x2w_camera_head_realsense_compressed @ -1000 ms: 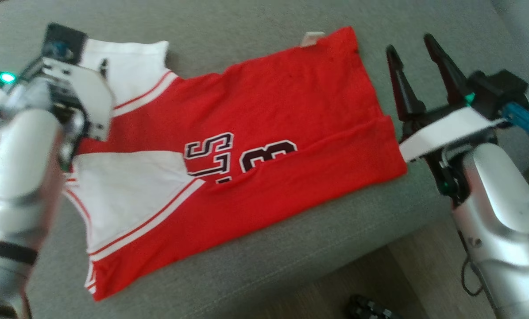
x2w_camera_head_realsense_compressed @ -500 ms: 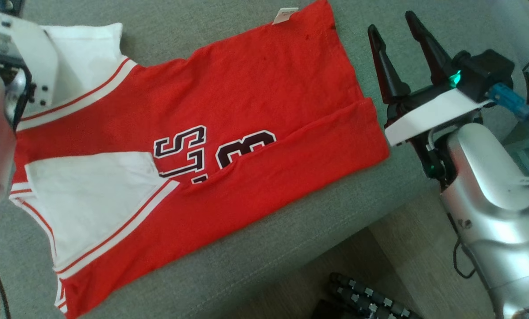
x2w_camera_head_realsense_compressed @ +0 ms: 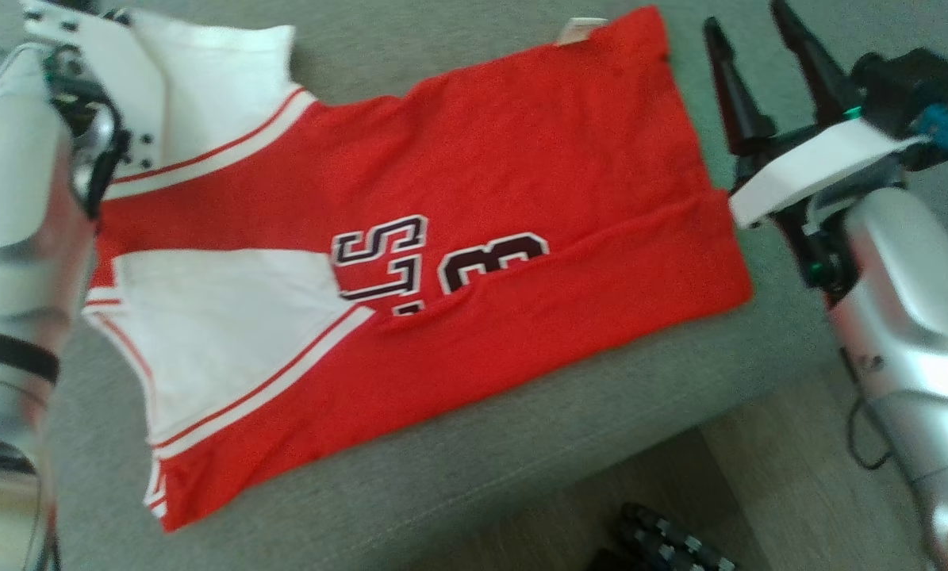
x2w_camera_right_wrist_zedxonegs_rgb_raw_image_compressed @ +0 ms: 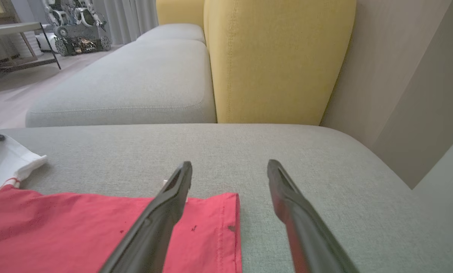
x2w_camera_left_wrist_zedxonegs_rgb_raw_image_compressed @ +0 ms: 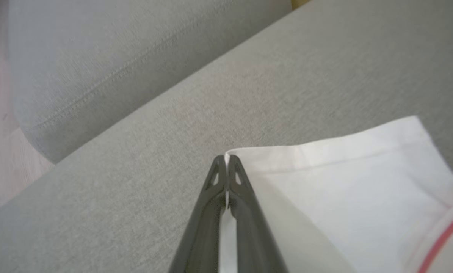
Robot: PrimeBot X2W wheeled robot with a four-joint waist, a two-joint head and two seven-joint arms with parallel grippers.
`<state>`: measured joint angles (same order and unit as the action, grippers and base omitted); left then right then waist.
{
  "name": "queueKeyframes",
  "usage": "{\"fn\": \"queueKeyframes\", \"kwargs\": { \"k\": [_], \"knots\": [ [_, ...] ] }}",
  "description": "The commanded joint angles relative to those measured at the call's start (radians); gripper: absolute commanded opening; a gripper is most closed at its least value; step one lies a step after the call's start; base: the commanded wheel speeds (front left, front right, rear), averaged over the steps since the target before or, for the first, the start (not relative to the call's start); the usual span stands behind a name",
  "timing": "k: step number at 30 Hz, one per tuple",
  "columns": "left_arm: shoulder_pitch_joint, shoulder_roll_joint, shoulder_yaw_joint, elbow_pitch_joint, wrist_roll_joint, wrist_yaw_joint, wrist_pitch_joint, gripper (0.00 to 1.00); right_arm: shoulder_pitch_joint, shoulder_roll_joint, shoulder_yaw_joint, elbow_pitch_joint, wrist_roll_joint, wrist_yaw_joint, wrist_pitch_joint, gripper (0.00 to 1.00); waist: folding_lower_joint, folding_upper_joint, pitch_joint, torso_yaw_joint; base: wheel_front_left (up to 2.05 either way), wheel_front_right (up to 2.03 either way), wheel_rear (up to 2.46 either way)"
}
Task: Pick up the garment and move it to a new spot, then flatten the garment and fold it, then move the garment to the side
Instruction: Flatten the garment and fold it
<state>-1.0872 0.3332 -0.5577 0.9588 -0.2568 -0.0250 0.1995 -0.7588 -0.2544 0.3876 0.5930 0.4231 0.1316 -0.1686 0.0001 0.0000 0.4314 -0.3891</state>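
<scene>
Red-and-white garment (x2w_camera_head_realsense_compressed: 521,159) lies flat on the grey sofa cushion (x2w_camera_head_realsense_compressed: 442,476), near edge folded over, so folding looks underway and the move aside undone; left gripper (x2w_camera_left_wrist_zedxonegs_rgb_raw_image_compressed: 226,161) pinches the far-left sleeve corner (x2w_camera_left_wrist_zedxonegs_rgb_raw_image_compressed: 256,157), right gripper (x2w_camera_right_wrist_zedxonegs_rgb_raw_image_compressed: 230,163) gapes empty beside the right hem (x2w_camera_right_wrist_zedxonegs_rgb_raw_image_compressed: 232,227).

The garment (x2w_camera_head_realsense_compressed: 521,159) lies on the sofa seat (x2w_camera_head_realsense_compressed: 362,492).
</scene>
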Motion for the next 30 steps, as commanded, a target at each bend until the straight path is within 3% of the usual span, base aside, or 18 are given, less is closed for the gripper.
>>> {"fn": "queueKeyframes", "kwargs": {
  "k": [1,9,16,30],
  "knots": [
    [-0.036,0.024,0.031,-0.045,-0.003,0.009,-0.025,0.00,-0.020,-0.029,0.009,-0.008,0.017,-0.001,0.015,1.00,-0.0001,0.0000,-0.013,0.041,0.00,0.00,0.00],
    [0.024,-0.015,0.026,-0.206,-0.015,0.044,-0.128,0.00,-0.103,-0.162,0.080,0.142,0.105,-0.001,0.141,1.00,-0.0001,0.0000,-0.008,0.179,0.00,0.00,0.00],
    [0.122,-0.016,0.017,-0.402,-0.028,0.080,-0.128,0.00,-0.167,-0.237,0.157,0.242,0.221,-0.001,0.233,1.00,-0.0001,0.0000,0.019,0.257,0.00,0.00,0.00],
    [0.211,0.019,0.005,-0.654,-0.032,0.135,-0.050,0.00,-0.234,-0.270,0.259,0.383,0.367,-0.001,0.289,1.00,-0.0001,0.0000,0.063,0.303,0.00,0.00,0.00]
  ]
}}
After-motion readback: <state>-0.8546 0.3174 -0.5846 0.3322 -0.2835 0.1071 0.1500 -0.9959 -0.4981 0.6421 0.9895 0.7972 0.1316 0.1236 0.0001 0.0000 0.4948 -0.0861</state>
